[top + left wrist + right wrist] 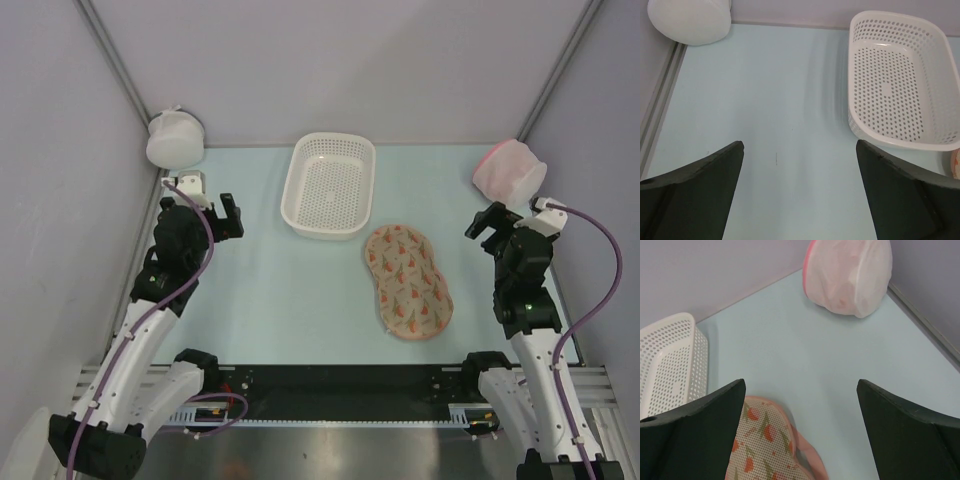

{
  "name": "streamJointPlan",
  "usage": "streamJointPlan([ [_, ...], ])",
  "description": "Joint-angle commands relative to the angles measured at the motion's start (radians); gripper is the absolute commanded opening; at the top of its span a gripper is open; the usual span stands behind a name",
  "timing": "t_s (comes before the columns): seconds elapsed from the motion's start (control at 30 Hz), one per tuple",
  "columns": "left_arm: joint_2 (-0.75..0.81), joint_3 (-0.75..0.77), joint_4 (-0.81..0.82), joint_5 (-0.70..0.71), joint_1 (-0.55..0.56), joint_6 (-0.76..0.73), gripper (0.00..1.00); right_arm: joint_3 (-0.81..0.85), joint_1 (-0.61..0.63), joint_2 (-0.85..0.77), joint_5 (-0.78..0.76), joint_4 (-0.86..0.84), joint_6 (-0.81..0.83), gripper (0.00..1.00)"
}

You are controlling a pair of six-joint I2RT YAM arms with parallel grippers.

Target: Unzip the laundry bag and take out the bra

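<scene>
Top external: left fingers [232, 216] spread, right fingers [489, 219] spread; both held above table [270, 300].

The laundry bag [408, 281] lies flat on the table just right of the basket, peanut-shaped, beige with orange-red print, pink edging, looks zipped, hard to tell.

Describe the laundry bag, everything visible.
The laundry bag is a peanut-shaped beige mesh-like pouch with orange-red and green print and pink edging. It lies flat and diagonal on the table, its far end close to the white basket. No zip or opening can be made out. Only the table visibly touches it.
</scene>
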State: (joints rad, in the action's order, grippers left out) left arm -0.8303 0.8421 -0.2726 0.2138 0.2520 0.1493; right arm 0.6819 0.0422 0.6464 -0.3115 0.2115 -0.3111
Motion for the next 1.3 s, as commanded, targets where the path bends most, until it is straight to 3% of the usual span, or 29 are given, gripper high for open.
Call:
streamJointPlan([
  [0.0, 0.026, 0.025, 0.036, -0.008, -0.003, -0.002, 1.00, 0.064, -0.008, 0.010, -0.057, 0.017, -0.020, 1.00],
  [0.33, 0.076, -0.017, 0.073, -0.054, -0.003, -0.050, 1.00, 0.110, 0.025, 0.125, 0.034, 0.066, -0.062, 1.00],
  [0.63, 0.072, -0.023, 0.070, -0.126, -0.003, -0.068, 1.00, 0.059, 0.082, 0.358, 0.385, 0.026, -0.215, 1.00],
  [0.9, 0.065, -0.025, 0.062, -0.192, -0.002, -0.085, 1.00, 0.007, 0.148, 0.464, 0.393, 0.135, -0.276, 0.99],
  [1.27, 0.060, -0.029, 0.044, -0.258, 0.041, 0.027, 1.00, -0.059, 0.434, 0.486, 0.331, 0.200, -0.430, 1.00],
])
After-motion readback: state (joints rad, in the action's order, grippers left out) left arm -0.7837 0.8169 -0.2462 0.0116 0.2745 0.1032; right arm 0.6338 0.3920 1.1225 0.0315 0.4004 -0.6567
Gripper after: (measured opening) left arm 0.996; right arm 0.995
